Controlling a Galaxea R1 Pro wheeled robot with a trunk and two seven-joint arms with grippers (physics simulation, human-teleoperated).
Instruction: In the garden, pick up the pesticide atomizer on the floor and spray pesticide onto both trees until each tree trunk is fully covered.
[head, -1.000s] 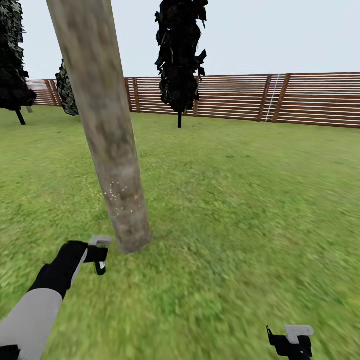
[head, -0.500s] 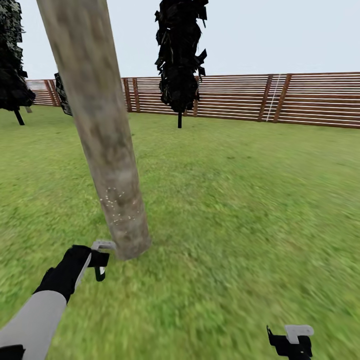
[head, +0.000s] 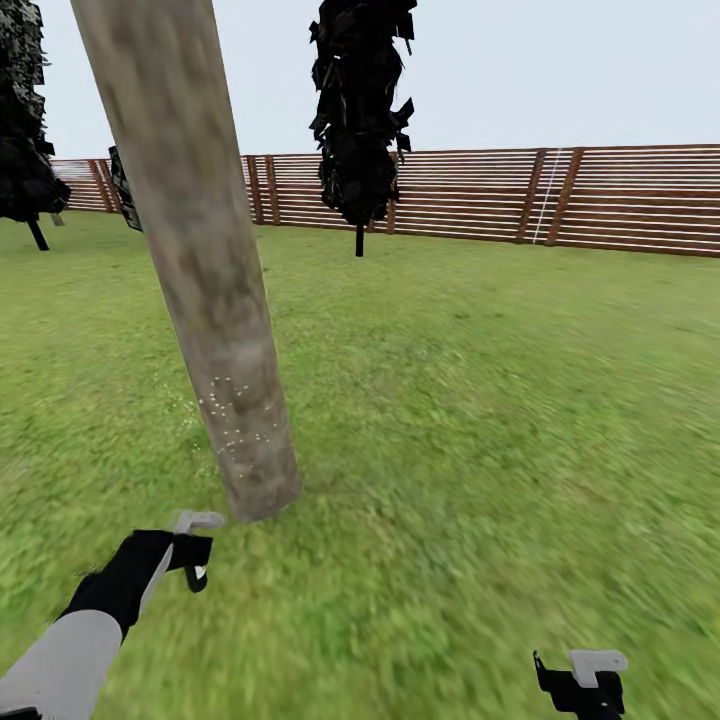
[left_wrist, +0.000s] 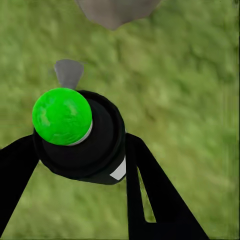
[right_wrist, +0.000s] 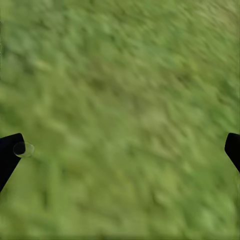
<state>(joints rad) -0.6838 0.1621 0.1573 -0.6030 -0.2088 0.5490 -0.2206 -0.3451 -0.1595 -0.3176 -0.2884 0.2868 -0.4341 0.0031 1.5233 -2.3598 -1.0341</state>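
The left gripper (left_wrist: 80, 165), clamped on the pesticide atomizer (left_wrist: 82, 137), sprays the tree trunk (head: 215, 330) just ahead; bare bark above needs coverage next

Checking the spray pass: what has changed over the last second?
The left hand, shut on the pesticide atomizer, pulled back down, away from the tree trunk. The trunk shifted slightly in view, so the camera moved a little. The right hand stays open over the grass.

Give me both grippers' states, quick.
Left gripper: shut on the atomizer.
Right gripper: open, holding nothing, over grass.
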